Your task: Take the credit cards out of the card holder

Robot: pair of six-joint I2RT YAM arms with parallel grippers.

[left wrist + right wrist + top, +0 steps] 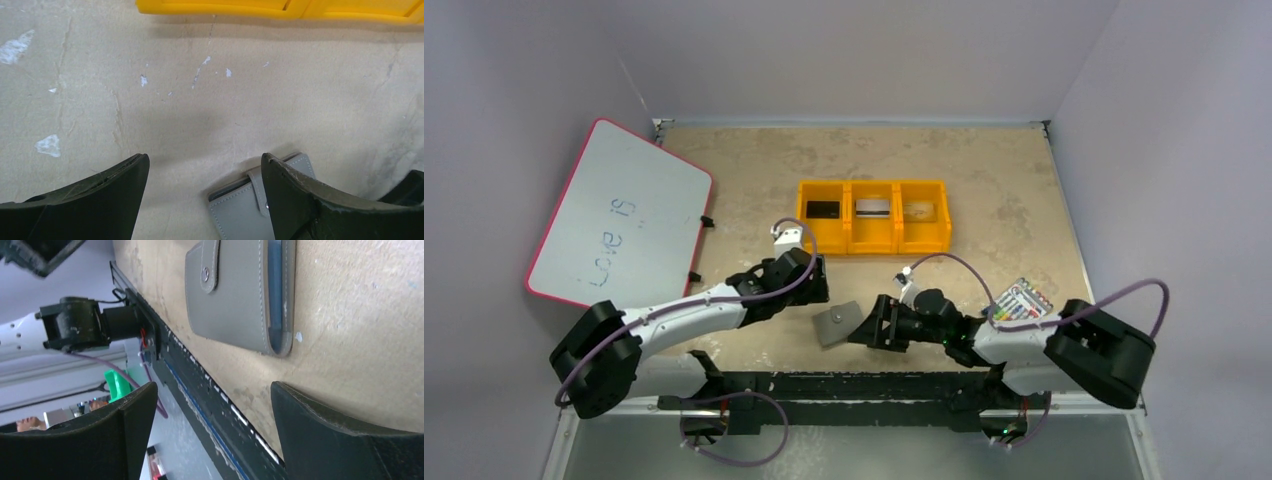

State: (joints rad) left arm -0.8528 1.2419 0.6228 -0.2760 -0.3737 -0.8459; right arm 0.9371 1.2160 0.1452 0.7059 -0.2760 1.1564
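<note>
Our left gripper [816, 287] and right gripper [871, 325] both hang released and empty, flanking the card holder [836, 323], which lies folded near centre. We judge the credit cards [873, 208] already out, one per compartment of the yellow tray [872, 246] beyond; next calls only for retreat. Only the top view shows the credit cards; the wrist views show the holder's snap tab [210, 270] closed over.
</note>
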